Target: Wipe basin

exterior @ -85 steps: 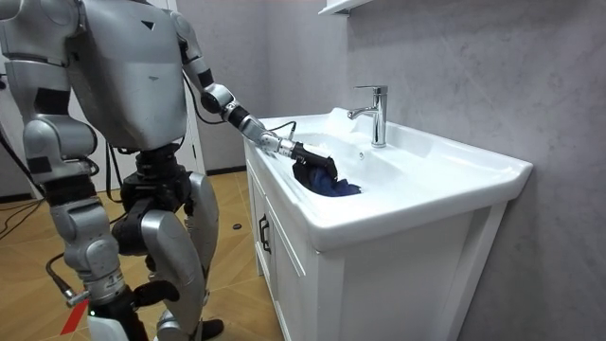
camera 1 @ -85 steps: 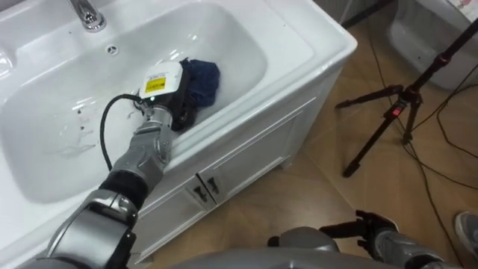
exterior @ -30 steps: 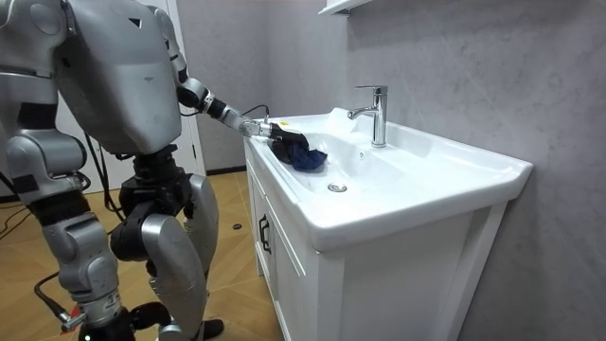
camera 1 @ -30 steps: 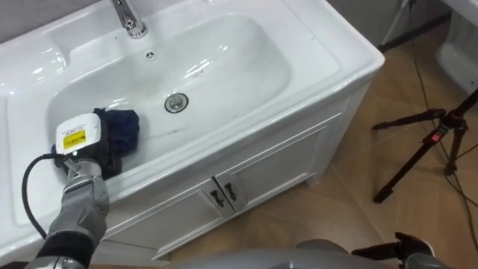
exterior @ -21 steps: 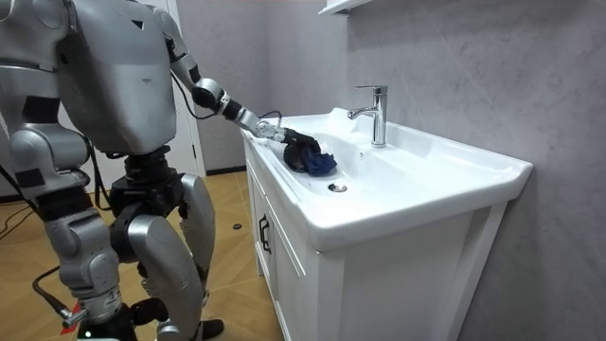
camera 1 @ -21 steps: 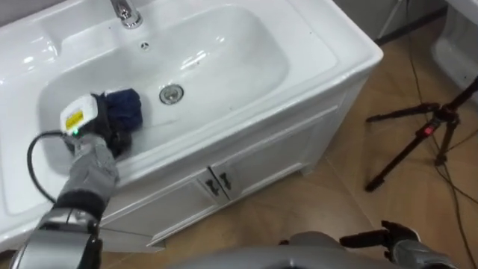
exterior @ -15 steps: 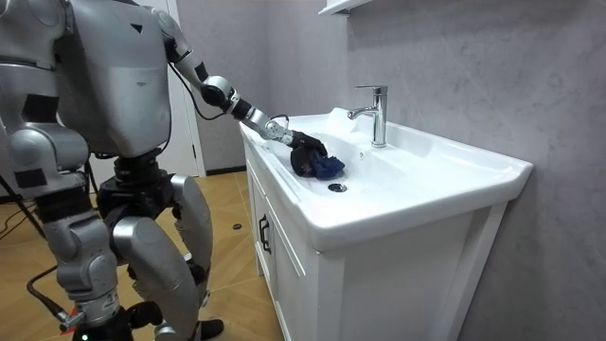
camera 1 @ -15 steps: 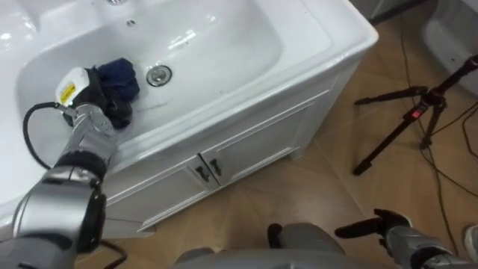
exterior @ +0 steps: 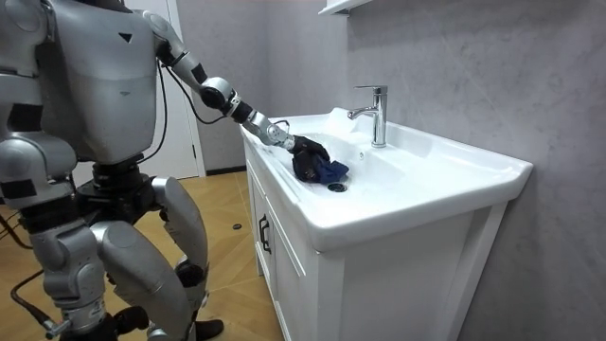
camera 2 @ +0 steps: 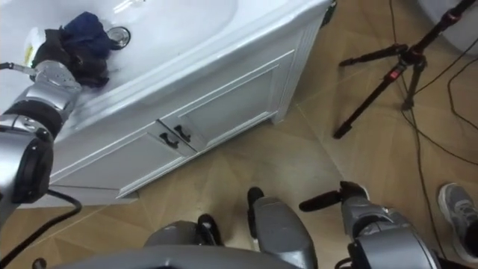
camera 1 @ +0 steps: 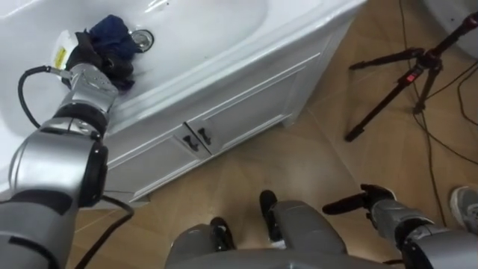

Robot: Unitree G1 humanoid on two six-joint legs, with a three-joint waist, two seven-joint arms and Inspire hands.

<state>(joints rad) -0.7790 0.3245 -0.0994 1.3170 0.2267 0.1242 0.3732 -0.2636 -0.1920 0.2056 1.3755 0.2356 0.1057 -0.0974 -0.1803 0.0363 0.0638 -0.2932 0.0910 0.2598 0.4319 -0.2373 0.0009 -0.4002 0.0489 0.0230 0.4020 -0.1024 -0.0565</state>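
Note:
The white basin (camera 1: 224, 56) tops a vanity cabinet at the upper left of the eye views. A dark blue cloth (camera 1: 110, 31) lies bunched in the bowl, right beside the drain (camera 1: 142, 36). My left hand (camera 1: 84, 54) reaches in over the front rim, its dark fingers curled into the cloth. In the room view the robot stands at the vanity's end with that arm stretched out, the left hand (exterior: 299, 147) on the cloth (exterior: 328, 170) below the chrome tap (exterior: 376, 114). My right hand (camera 1: 367, 202) hangs low beside my hip with straight fingers, holding nothing.
The cabinet doors (camera 1: 224, 119) with small dark handles face me below the rim. A black tripod (camera 1: 407, 71) with trailing cables stands on the wooden floor at the right. A grey shoe (camera 1: 464, 209) shows at the right edge.
My left hand has swept the cloth from right of the drain to the bowl's left end, then back to just left of the drain. The head view has dipped, so the basin now sits at the top left.

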